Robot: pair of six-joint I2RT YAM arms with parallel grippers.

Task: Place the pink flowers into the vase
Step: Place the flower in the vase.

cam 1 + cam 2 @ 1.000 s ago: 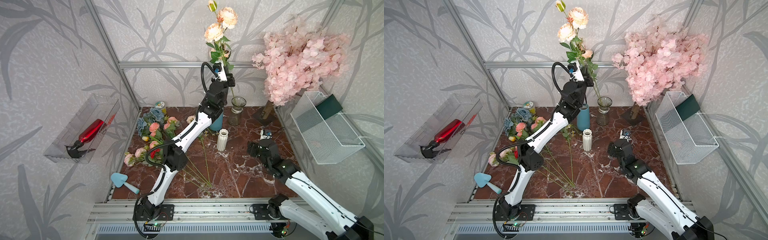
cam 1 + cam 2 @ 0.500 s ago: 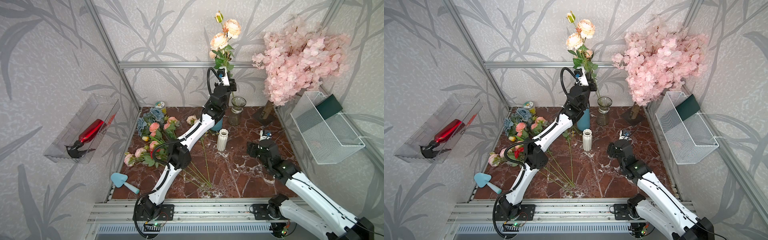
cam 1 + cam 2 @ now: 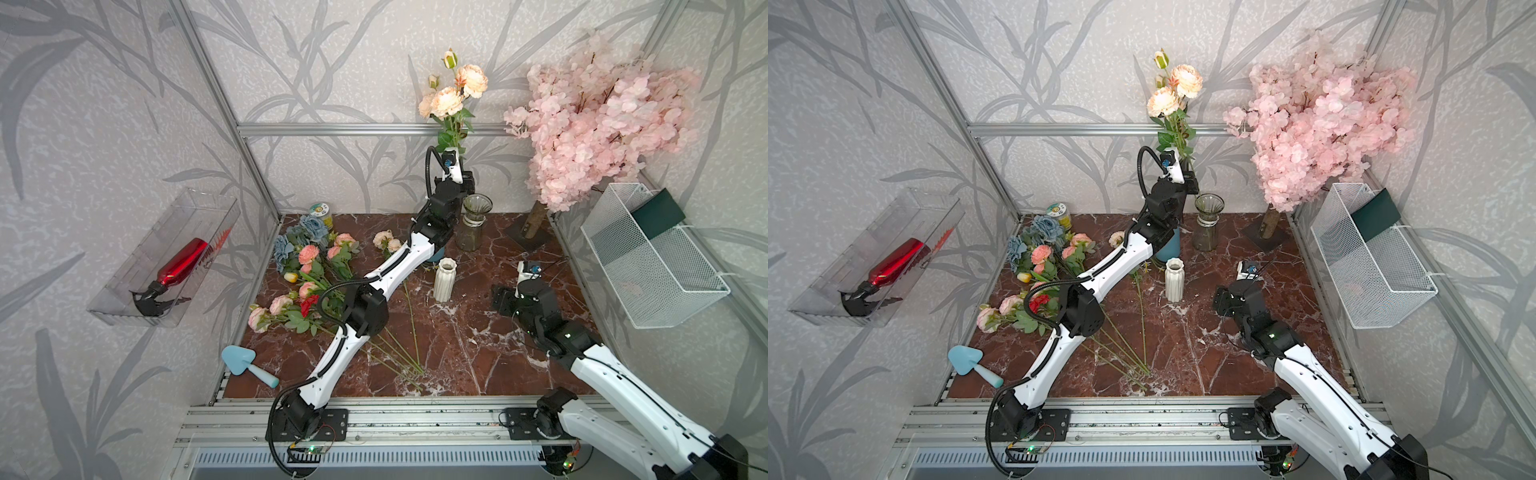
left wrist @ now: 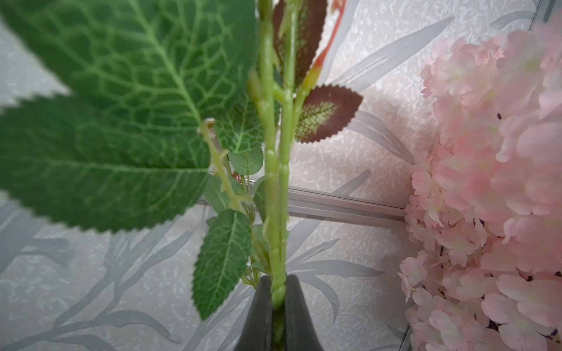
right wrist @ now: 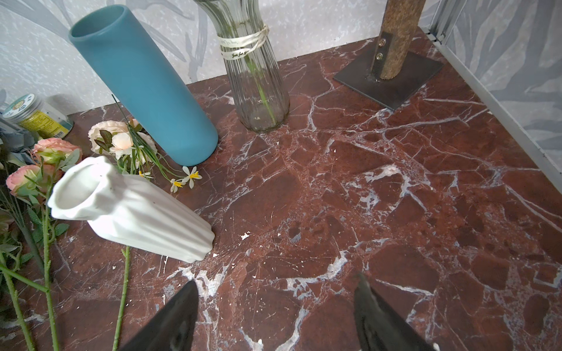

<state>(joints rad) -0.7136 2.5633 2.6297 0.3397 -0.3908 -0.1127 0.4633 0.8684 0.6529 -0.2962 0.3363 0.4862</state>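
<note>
Heads up: your left gripper (image 4: pixel 278 287) is pinched tight on the green stem (image 4: pixel 275 182) of the pink flowers (image 3: pixel 448 101), the two dark fingers pressed against it from either side in the left wrist view. In both top views the spray stands nearly upright. Its peach blooms (image 3: pixel 1163 101) and buds are well above the left gripper (image 3: pixel 462 178), and the leaves sit just over it.

Below the grip, the stem runs down into the glass vase (image 3: pixel 473 224), which stands just beside and under the gripper at the back of the marble table (image 5: pixel 380 188). The right wrist view shows a thin green line inside the glass vase (image 5: pixel 255 76), reaching close to its bottom.

Your right gripper (image 5: pixel 276 304) is spread wide, holding nothing, low over bare marble and well apart from the vase. A teal cylinder vase (image 5: pixel 143 85) and a white ribbed vase (image 5: pixel 130 209) stand nearby. More pink flowers lie in the pile (image 3: pixel 309 254) on the table's left side. The blossom tree (image 3: pixel 594 120) is just to the right of the held spray.
</note>
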